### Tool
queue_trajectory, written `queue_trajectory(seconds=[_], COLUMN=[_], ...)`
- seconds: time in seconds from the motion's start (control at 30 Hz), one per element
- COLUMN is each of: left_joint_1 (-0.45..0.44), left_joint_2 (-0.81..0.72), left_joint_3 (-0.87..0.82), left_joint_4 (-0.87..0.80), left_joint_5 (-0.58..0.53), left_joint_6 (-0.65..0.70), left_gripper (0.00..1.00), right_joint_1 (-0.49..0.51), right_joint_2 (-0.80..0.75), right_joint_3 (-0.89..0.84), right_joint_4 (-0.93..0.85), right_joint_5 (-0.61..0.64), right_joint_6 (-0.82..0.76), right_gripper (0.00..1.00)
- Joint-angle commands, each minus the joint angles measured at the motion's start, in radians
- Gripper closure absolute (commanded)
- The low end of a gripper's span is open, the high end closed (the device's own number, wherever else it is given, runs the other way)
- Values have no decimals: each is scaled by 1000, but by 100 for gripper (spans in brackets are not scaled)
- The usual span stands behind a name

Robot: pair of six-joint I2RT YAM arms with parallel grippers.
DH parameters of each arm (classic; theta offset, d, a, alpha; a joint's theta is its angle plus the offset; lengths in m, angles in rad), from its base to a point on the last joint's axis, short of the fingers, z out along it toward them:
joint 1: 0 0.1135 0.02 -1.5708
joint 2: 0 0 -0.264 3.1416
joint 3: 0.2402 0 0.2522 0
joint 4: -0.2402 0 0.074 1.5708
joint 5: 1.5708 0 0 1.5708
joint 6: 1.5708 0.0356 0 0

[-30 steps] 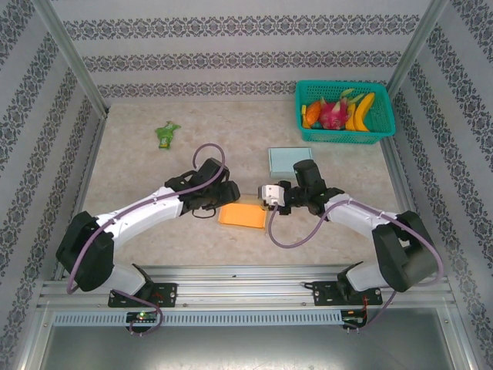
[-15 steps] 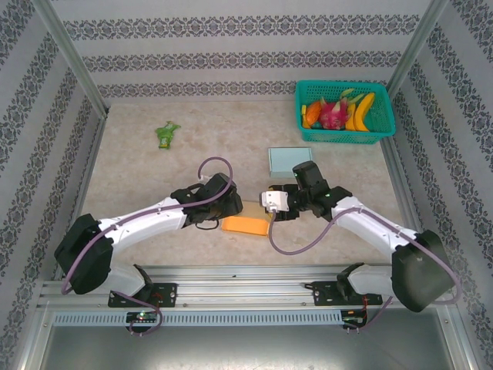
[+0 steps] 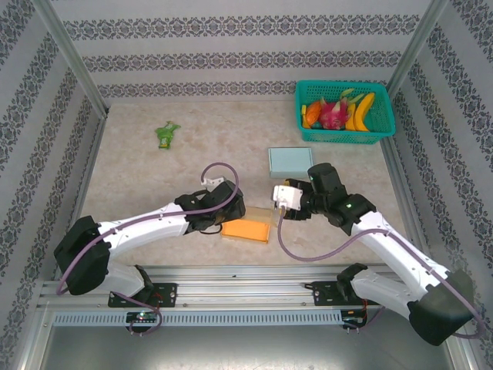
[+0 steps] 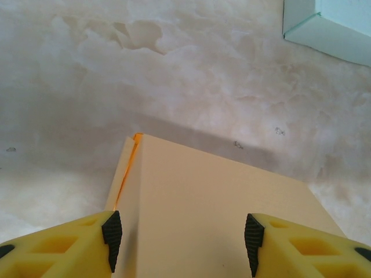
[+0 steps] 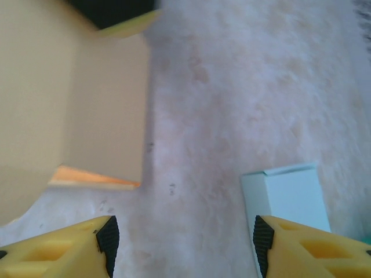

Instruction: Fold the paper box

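The paper box [image 3: 246, 230] lies low on the table near the front as a part-folded orange and tan piece, its tan face [image 4: 214, 202] turned up. My left gripper [image 3: 233, 218] hangs over its left end. In the left wrist view the left gripper [image 4: 182, 240] is open, and the tan face runs on under the right finger. My right gripper [image 3: 272, 211] is just right of the box. It stands open [image 5: 184, 243] over bare table, with the paper box [image 5: 87, 116] up and to the left of it, apart from the pads.
A small light blue box [image 3: 290, 161] sits behind the grippers, close to the right gripper's right finger [image 5: 287, 194]. A green basket [image 3: 347, 136] of fruit stands at the back right. A small green item [image 3: 166, 133] lies at the back left. Aluminium rails edge the table.
The right gripper has opened, let go of the box and drawn back to the right. The box has come down nearer the front edge, and the left gripper has followed it.
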Motion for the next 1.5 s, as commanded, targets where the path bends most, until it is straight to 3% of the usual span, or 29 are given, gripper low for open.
queue_trajectory(seconds=[0.0,0.17,0.27,0.37,0.77,1.07,1.47], left_joint_1=[-27,-44,-48,-51,-65,-67,-67], left_joint_2=[26,46,43,45,66,81,56], left_joint_3=[-6,-17,-34,-42,-61,-84,-151], left_joint_4=[-26,-28,-16,-7,10,24,45], left_joint_5=[-57,-67,-72,-78,-110,-124,-181], left_joint_6=[-30,-48,-57,-62,-74,-74,-77], left_gripper=[40,40,40,40,39,33,33], right_joint_1=[11,33,85,136,326,348,361], right_joint_2=[-14,-13,-59,-88,138,320,370], right_joint_3=[16,39,-47,-157,-204,-210,-238], right_joint_4=[125,76,89,185,360,437,505], right_joint_5=[209,320,386,394,498,550,570], right_joint_6=[444,1015,1259,1395,1461,1472,1473], right_gripper=[39,40,41,42,39,37,36])
